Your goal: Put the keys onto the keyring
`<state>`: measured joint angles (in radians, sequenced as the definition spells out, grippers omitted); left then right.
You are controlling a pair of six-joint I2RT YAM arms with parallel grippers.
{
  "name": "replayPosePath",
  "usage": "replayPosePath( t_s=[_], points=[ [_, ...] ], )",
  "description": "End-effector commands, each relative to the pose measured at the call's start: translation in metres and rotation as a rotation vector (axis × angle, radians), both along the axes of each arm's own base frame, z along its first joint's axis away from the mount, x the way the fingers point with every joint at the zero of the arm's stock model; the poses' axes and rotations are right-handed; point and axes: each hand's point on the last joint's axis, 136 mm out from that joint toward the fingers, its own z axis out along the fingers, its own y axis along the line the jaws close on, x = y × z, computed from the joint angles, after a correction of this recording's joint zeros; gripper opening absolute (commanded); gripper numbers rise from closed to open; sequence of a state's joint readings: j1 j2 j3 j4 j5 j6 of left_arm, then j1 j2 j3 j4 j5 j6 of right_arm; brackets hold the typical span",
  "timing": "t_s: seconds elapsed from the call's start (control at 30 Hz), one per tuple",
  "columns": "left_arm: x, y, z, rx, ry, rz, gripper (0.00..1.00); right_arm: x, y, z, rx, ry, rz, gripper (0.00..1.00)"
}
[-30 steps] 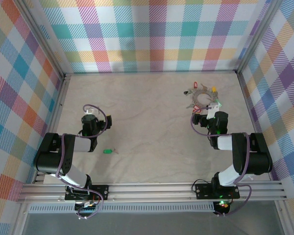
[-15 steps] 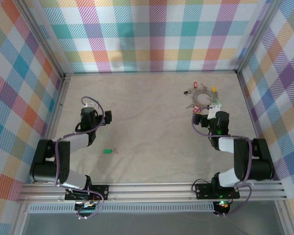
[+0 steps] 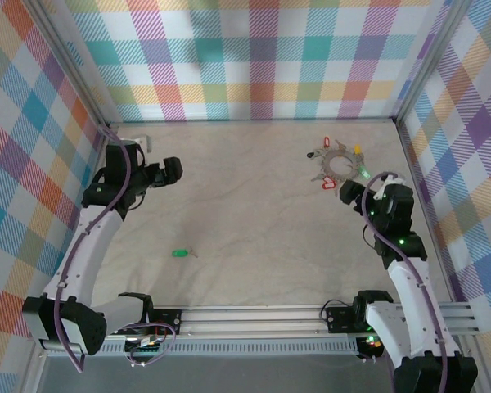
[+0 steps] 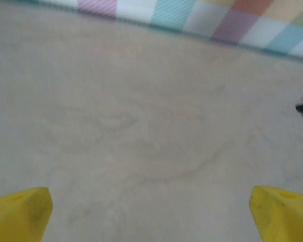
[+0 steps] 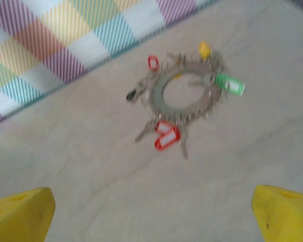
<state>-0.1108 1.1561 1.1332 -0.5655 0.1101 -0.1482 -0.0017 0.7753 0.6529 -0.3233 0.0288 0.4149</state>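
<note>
Two arms stand at the near edge of the surface [image 3: 254, 213], both raised and reaching over its far half.

1. On the left arm [image 3: 86, 246], the left fingers [image 4: 19, 216] are spread wide with nothing between them. In the left wrist view the two yellow tips sit at the bottom corners, with bare surface between. In the top view this arm runs along the left wall [image 3: 33, 164], and its head is near the far left corner, pointing right.

2. On the right arm [image 3: 401, 262], the right fingers [image 5: 21, 214] are also spread wide and hold nothing. In the right wrist view the keyring lies ahead of the yellow tips, apart from both.

3. The keyring [image 5: 155, 99] lies flat on the surface near the far right corner, close to the back wall [image 3: 254, 65]. The keys [image 5: 143, 132] fan out around it. Two red tags [image 5: 166, 136] lie on its near side, a yellow tag [image 5: 204, 49] on its far side and a green tag [image 5: 230, 84] on its right.

4. One loose key [image 3: 182, 253] with a green tag lies flat on the near left part of the surface. It is well apart from the keyring and from both sets of fingers, and it is not on the ring.
</note>
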Motion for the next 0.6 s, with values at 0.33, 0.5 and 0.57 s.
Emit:
replayPosePath(
  t_s=[0.33,0.5,0.57],
  points=[
    [-0.039,-0.018,-0.076,-0.159,0.163,-0.064,1.00,0.038,0.014,-0.056,0.081,0.495,0.041,0.52],
    [-0.039,-0.007,-0.075,-0.097,0.150,-0.042,1.00,0.082,0.000,-0.067,0.028,0.574,-0.024,0.44],
    [-0.041,-0.004,-0.078,-0.081,0.171,-0.030,1.00,0.098,-0.002,-0.075,0.022,0.609,-0.034,0.43]
  ],
)
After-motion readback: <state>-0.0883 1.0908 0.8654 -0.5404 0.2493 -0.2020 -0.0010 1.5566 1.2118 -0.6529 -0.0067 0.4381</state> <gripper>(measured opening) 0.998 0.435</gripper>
